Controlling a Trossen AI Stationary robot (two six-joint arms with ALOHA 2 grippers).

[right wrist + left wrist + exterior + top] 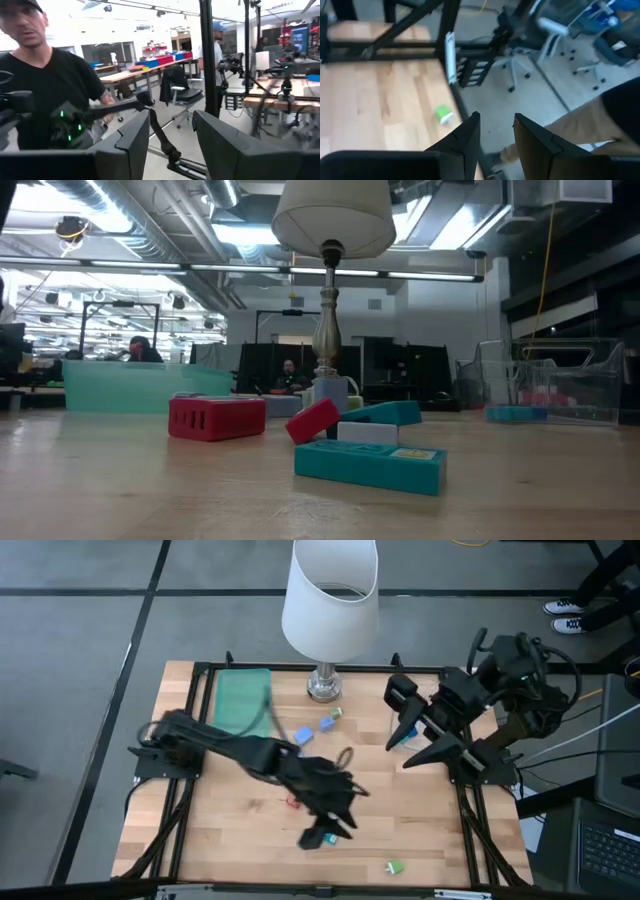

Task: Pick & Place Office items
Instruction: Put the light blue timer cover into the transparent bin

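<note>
Small office items lie scattered on the wooden table: blue pieces (303, 736) (327, 725) near the lamp, a red piece (293, 802), and a green piece (396, 867) (443, 114) near the front right corner. In the low view, a teal block (370, 465) and one red piece (216, 418) lie flat on the table; another red piece leans on other blocks. My left gripper (325, 832) (496, 120) hangs above the table's near middle, over a blue piece (329, 837). Its fingers stand a little apart with nothing between them. My right gripper (412, 745) (171, 117) is raised at the far right, open and empty.
A white-shaded lamp (330, 600) stands at the far middle on its metal base (323, 688). A flat green tray (243, 700) lies at the far left. A clear bin (560, 385) shows at the right in the low view. People are in the room beyond the table.
</note>
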